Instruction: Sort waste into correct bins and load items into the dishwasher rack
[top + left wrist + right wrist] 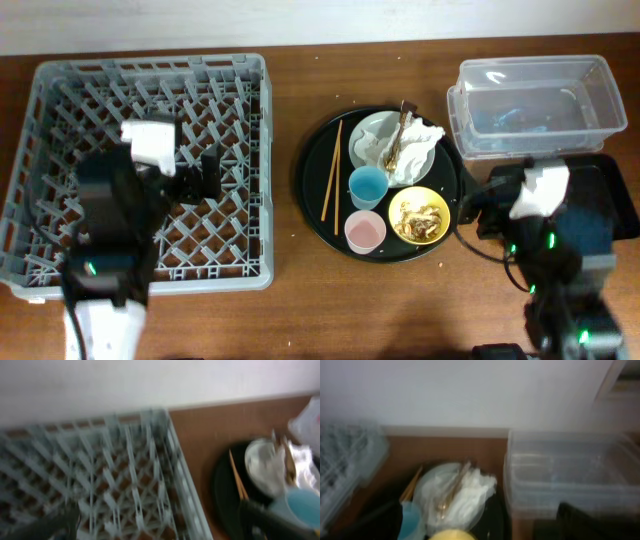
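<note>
The grey dishwasher rack [60, 90] fills the left. My left gripper [205, 172] hovers open and empty over its right half; the rack's lattice [125, 460] fills much of the left wrist view. A round black tray [320, 215] holds the pale plate [372, 135] with a white napkin [420, 145] and a gold-brown utensil [403, 130], two chopsticks [331, 170], a blue cup [367, 186], a pink cup [364, 231] and a yellow bowl [419, 215] of food scraps. My right gripper [480, 210] is open and empty, just right of the bowl.
The clear tub [540, 100] stands at the back right and also shows in the right wrist view [570, 470]. The flat black tray [620, 200] lies under my right arm. Bare brown table lies between the rack and the round tray.
</note>
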Robot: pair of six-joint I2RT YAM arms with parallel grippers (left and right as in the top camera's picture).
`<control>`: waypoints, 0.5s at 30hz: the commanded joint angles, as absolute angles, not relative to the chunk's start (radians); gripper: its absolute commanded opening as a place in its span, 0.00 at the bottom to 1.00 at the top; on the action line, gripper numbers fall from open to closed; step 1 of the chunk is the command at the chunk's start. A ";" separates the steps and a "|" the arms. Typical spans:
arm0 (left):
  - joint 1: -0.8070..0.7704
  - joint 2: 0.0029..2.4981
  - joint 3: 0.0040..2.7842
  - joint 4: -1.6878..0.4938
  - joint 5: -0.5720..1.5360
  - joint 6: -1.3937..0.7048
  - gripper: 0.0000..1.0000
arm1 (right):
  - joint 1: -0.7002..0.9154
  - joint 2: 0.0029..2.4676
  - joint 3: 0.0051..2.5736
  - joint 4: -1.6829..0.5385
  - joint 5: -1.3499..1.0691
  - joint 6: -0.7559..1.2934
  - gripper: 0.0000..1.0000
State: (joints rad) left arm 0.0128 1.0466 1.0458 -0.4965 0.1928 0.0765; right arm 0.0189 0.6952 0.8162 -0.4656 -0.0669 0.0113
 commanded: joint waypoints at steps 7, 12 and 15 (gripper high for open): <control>0.016 1.465 1.583 -0.907 0.211 0.137 0.99 | 0.013 1.576 1.689 -0.919 -0.443 0.008 0.98; 0.016 1.467 1.583 -0.898 0.210 0.137 0.99 | 0.030 1.850 1.689 -0.813 -0.425 0.198 0.93; 0.016 1.472 1.583 -0.899 0.210 0.137 0.99 | 0.179 1.903 1.688 -0.857 0.124 0.577 0.93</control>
State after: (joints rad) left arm 0.0128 1.4647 1.5616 -0.8982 0.2096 0.1204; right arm 0.0757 1.8839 1.6707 -0.8394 -0.2672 0.2913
